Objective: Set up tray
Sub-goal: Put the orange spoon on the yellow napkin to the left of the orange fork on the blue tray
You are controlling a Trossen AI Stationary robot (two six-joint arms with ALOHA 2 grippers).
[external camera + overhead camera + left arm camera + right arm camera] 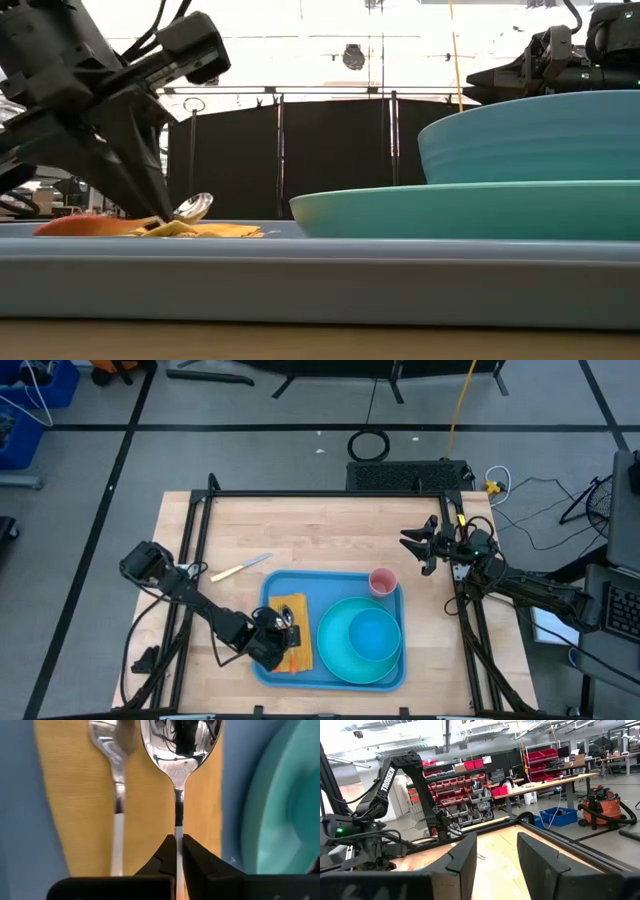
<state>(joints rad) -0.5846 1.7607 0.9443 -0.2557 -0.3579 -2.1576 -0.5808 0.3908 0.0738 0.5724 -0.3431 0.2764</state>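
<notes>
Now tray [335,676] w/ plate [340,650], bowl [375,635], napkin [297,622]

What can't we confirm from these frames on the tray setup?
- Spoon handle end: left wrist view, hidden between the shut left hand fingers.
- Fork tines: cut off by the picture's edge.
- Inside the pink cup: high view, too small.
- Bowl contents: low view, wall hides them.
- Middle of the tray's left edge: high view, left arm covers it.
</notes>
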